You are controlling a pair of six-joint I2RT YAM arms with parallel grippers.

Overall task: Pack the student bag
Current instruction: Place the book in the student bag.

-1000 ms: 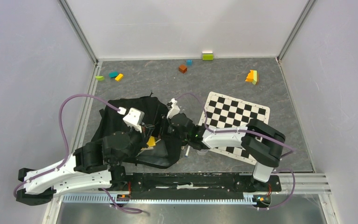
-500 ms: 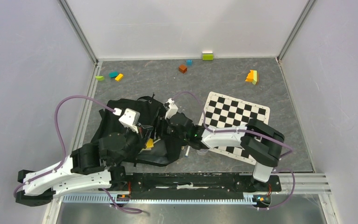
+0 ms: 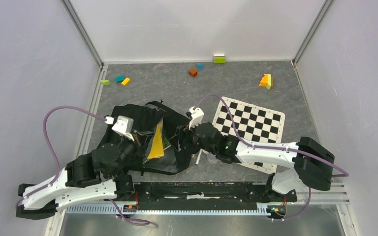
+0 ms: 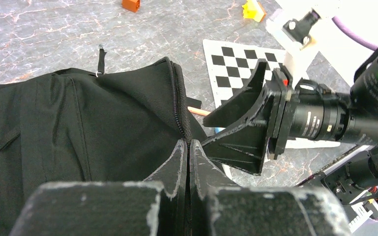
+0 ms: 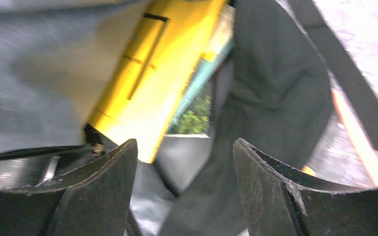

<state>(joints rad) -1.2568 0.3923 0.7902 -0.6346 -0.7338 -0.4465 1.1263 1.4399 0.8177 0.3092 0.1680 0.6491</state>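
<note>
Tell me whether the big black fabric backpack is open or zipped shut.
Open: the backpack's mouth gapes, with a flat yellow item showing inside.

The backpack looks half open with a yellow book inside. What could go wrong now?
1. The left gripper seems to pinch only the zipper edge of the student bag; the soft fabric could slip out and flop over the yellow book.
2. The right gripper hangs open right beside the left one, so they might bump.
3. The orange pencil lies outside by the bag and could get knocked away.
</note>
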